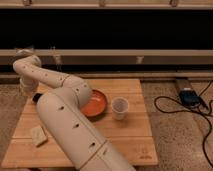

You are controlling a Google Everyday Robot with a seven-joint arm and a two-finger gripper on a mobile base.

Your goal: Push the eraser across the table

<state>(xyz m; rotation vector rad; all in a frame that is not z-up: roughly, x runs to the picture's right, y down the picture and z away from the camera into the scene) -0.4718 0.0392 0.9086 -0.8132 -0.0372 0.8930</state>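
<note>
The eraser (pixel 36 98) is a small black block near the far left edge of the light wooden table (pixel 125 145); only part of it shows beside my white arm. My gripper (pixel 27 89) points down at the table's far left corner, just left of and above the eraser. The arm's wrist hides most of it, and I cannot tell whether it touches the eraser.
An orange bowl (pixel 96 104) sits mid-table, partly behind my arm. A white cup (pixel 120 107) stands right of it. A pale beige block (pixel 38 135) lies at the front left. Cables and a power brick (pixel 189 96) lie on the floor to the right.
</note>
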